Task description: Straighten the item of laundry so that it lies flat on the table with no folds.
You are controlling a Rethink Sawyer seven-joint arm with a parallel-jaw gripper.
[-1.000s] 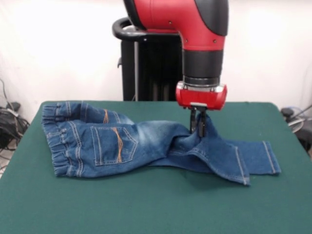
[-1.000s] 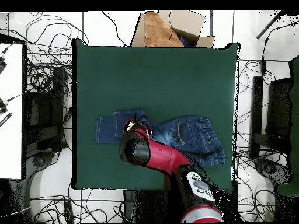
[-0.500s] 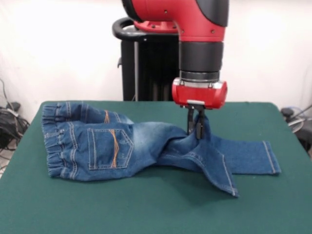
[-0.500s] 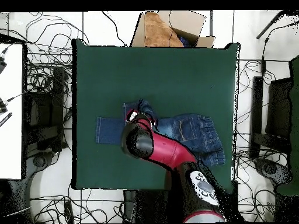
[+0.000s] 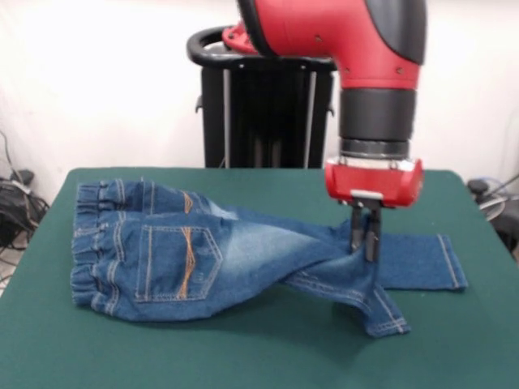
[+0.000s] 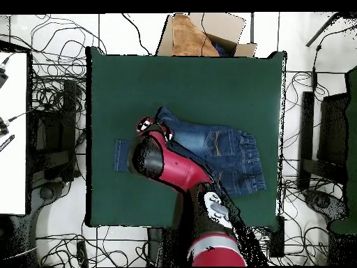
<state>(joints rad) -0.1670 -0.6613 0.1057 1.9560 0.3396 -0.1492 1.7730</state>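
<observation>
The small pair of blue denim jeans lies across the middle of the green desk, back side up. In the front view the gathered elastic waistband is at the left, with a back pocket stitched in orange just right of it. From there the seat narrows toward the right into two legs. One leg lies flat on the desk, running to the right with its hem near the desk's right edge. The other leg crosses over it and is lifted at the middle into a ridge of cloth, its hem dropping down toward the near side and resting on the desk. The cloth between the pocket and the raised ridge is drawn fairly taut, with a shadowed gap beneath its lower edge.

The gripper hangs at a slight tilt from a red wrist block on the red and black arm. Its two thin dark fingers are nearly together, pinched on the raised fold of the upper leg, and hold that part clear of the desk.

In the overhead view the arm covers the grasp; the waistband end of the jeans lies to the right of it and a strip of the flat leg shows at the left. A cardboard box sits on the floor past the desk's far edge, among loose cables.
</observation>
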